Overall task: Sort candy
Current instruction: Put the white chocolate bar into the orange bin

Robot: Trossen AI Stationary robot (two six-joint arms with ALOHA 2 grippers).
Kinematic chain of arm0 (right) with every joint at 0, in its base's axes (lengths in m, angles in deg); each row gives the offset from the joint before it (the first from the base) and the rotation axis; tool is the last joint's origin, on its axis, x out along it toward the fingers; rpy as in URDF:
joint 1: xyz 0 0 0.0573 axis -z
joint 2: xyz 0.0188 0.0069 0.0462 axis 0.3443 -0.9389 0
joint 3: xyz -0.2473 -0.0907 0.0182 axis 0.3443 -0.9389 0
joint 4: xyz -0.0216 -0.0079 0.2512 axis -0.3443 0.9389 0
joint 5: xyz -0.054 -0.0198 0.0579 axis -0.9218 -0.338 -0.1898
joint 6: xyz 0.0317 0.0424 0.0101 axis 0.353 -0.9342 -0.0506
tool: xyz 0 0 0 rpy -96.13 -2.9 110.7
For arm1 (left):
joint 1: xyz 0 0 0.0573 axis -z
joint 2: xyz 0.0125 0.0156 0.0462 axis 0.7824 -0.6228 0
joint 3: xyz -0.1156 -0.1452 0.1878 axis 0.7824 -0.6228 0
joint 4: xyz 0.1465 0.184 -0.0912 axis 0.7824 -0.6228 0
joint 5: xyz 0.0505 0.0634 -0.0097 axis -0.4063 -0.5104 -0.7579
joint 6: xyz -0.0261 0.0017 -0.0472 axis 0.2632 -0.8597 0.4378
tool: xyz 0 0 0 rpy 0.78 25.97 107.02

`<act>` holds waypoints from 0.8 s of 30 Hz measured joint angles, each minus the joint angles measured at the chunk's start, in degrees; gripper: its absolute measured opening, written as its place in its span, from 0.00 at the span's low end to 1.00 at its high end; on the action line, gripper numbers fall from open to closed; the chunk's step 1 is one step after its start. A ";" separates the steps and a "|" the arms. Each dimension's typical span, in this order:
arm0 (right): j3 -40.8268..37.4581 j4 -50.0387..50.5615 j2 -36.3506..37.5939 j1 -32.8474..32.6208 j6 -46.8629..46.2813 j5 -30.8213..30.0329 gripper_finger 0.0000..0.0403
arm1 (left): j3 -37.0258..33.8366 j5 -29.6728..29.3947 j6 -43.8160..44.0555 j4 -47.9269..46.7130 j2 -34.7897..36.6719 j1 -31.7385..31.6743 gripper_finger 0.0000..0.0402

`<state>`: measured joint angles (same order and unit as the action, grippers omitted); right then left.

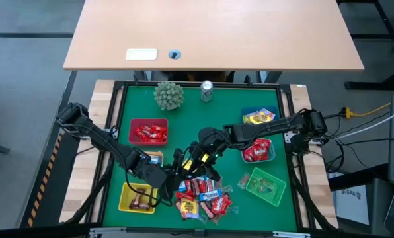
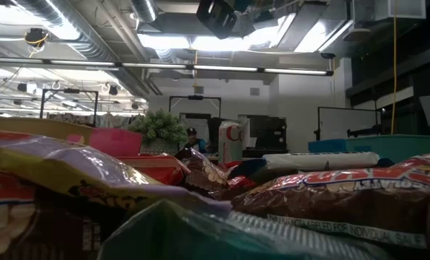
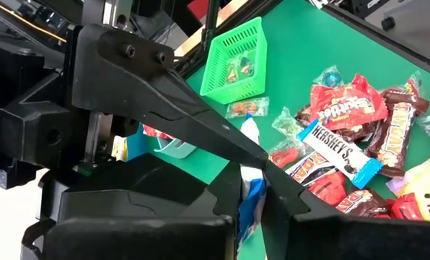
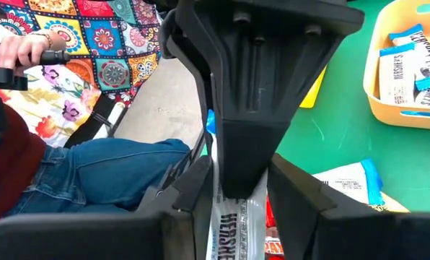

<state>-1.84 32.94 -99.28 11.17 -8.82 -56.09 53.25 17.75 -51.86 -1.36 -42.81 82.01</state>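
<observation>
The candy pile (image 1: 200, 198) of red, brown, yellow and blue-white wrapped sweets lies on the green mat near its near edge. My left gripper (image 1: 175, 173) is at the pile's left edge, shut on a blue-white wrapped candy (image 3: 249, 144). My right gripper (image 1: 202, 157) hovers just beyond the pile, part open around a white Hershey's candy (image 4: 229, 231). An orange-yellow basket (image 4: 410, 65) beside it holds several blue-white bars. My left gripper pinches the blue-white candy between its two fingers (image 3: 222, 155). The wrapper's lower part (image 3: 252, 198) sits in the gap, and its twisted end sticks out past the fingertips. My right gripper has the white Hershey's candy between the two parted fingers. The fingers lie along the wrapper's length, and its upper end is hidden behind the gripper body.
Baskets ring the pile: red (image 1: 148, 132), yellow with brown sweets (image 1: 139, 197), green (image 1: 266, 185), blue with yellow sweets (image 1: 258, 118) and one with red sweets (image 1: 258, 151). A spiky green ball (image 1: 168, 94) and silver can (image 1: 206, 91) stand at the far edge. A seated person (image 4: 92, 173) shows beyond the table.
</observation>
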 joint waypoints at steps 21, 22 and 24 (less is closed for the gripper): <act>0.11 6.93 1.50 5.35 4.13 1.04 0.56 | 0.00 -0.20 26.36 -20.13 6.34 1.59 0.04; 0.11 9.09 1.77 5.92 4.15 1.03 0.56 | 0.00 0.16 29.66 -23.48 7.01 1.94 0.04; 0.09 12.06 1.95 6.80 5.19 0.59 0.56 | 0.00 2.01 37.29 -29.34 8.27 2.29 0.04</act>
<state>-1.75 45.01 -97.33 17.97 -3.62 -55.50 53.25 19.76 -14.56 -30.70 -34.53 84.30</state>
